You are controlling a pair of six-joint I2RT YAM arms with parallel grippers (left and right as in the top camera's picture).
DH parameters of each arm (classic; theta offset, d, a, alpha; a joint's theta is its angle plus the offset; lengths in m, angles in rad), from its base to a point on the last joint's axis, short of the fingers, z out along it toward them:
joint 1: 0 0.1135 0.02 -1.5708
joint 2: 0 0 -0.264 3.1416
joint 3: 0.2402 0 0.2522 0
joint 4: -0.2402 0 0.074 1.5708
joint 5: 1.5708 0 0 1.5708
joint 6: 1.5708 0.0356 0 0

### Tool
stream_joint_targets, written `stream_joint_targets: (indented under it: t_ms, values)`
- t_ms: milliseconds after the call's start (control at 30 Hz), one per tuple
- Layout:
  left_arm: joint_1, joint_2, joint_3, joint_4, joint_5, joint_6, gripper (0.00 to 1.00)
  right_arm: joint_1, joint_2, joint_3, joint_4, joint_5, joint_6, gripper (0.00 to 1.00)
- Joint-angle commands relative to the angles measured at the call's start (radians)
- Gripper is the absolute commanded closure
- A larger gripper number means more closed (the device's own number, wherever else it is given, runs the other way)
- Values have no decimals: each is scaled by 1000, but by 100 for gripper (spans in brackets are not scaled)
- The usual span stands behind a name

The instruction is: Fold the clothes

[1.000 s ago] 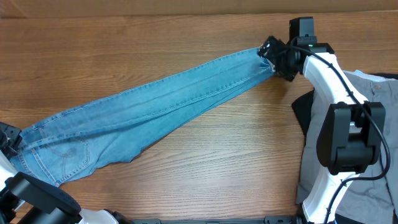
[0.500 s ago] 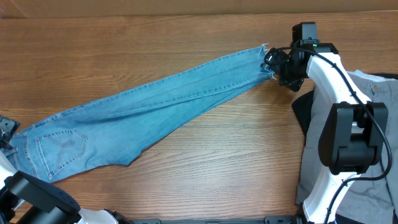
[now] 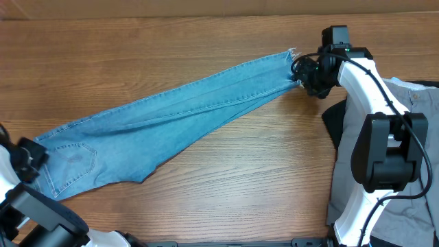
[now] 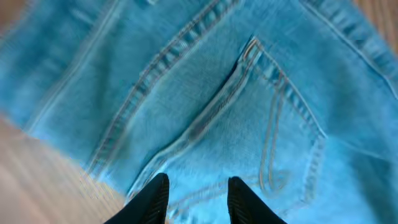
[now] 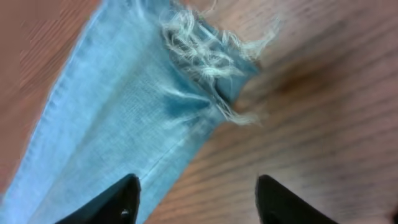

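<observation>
1. Since half a second ago, the left claw [image 3: 27, 159] has been brought in over the waist end of the jeans [image 3: 171, 113], which it had stood just clear of. The right claw [image 3: 305, 72] has been shifted only slightly, toward the ankle end.
2. The jeans are laid long and flat on the table [image 3: 240, 178], stretched from under the left claw to just ahead of the right claw.
3. The left claw's fingers are seen partly spread with nothing nipped between them. The patch pocket [image 4: 273, 118] lies directly below and ahead of them.
4. The right claw is seen spread wide and empty. The frayed hem [image 5: 208, 46] lies just ahead of its fingertips and appears untouched.
5. The denim is judged soft but fairly heavy: it should drape and drag on the wood rather than slide, and a fold should stay put.
6. The loose fray threads are judged a poor hold. A deeper bite is better taken behind the fray at the ankle, and on the stitched waistband under the left claw.
7. Grey trousers [image 3: 418, 103] and a black cloth [image 3: 335, 123] are seen behind the right claw, beside its arm.
</observation>
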Motion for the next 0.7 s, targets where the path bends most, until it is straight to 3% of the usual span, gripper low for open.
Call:
stream_joint_targets:
  t_ms: [0, 167, 433, 467, 567, 667]
  values:
    - [-14, 7, -116, 57, 31, -14, 66, 10, 37, 14, 39, 6, 21, 42]
    - [-19, 7, -180, 114, 31, -2, 65, 10, 90, 14, 94, 3, 57, 59]
    - [-19, 7, -181, 116, 31, -2, 62, 13, 150, 14, 185, 5, 76, 61]
    - [-19, 7, -181, 115, 31, -2, 61, 13, 155, 14, 185, 3, 92, 66]
    - [-19, 7, -181, 115, 31, -1, 60, 13, 164, 14, 184, 1, 100, 92]
    - [-19, 7, -181, 116, 31, 8, 59, 5, 148, 15, 172, 0, 87, 96]
